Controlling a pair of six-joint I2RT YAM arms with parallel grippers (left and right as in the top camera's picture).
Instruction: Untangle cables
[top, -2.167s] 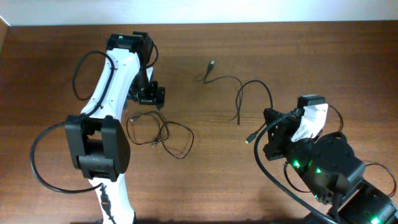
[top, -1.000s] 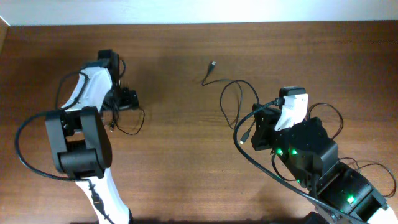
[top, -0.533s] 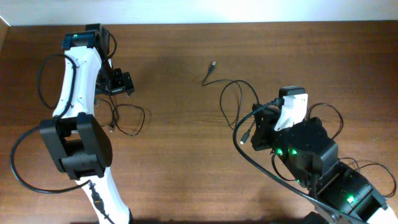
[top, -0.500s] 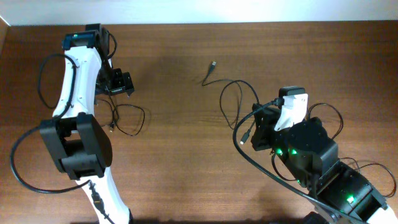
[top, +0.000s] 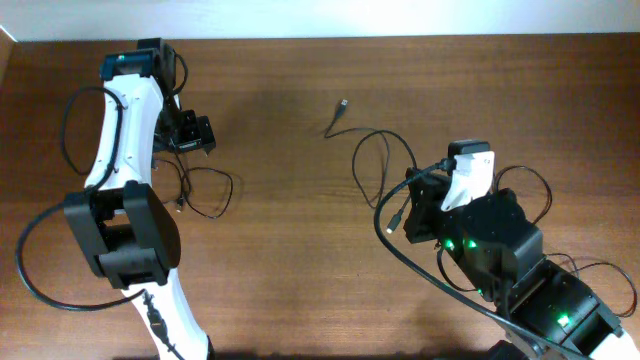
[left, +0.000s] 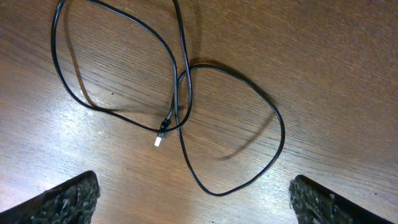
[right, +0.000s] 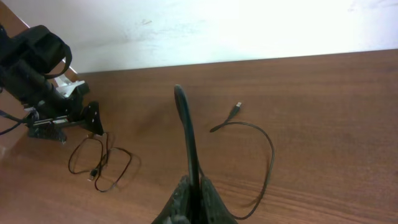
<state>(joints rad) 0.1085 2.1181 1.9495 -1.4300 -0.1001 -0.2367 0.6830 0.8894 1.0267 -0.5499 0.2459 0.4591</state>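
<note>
**Ann:** Beneath the left gripper (left: 198, 205), jaws spread wide and empty, the looped cable (left: 180, 118) lies flat mid-frame: two thin, glossy black loops crossing by a small pale plug (left: 159, 140).

**Ben:** Its long axis?

**Ann:** Upper left to lower right. Left arm's nearest, I'd say. Right gripper (right: 188, 200) is pinched on the second cable (right: 187, 130), which trails toward upper centre over the grained brown table (top: 280, 260).

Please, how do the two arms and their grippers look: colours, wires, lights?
The left arm has white links, black joints and looping black wires. The right arm is mostly black, with one white part and green lights. The left gripper and right gripper are black.
</note>
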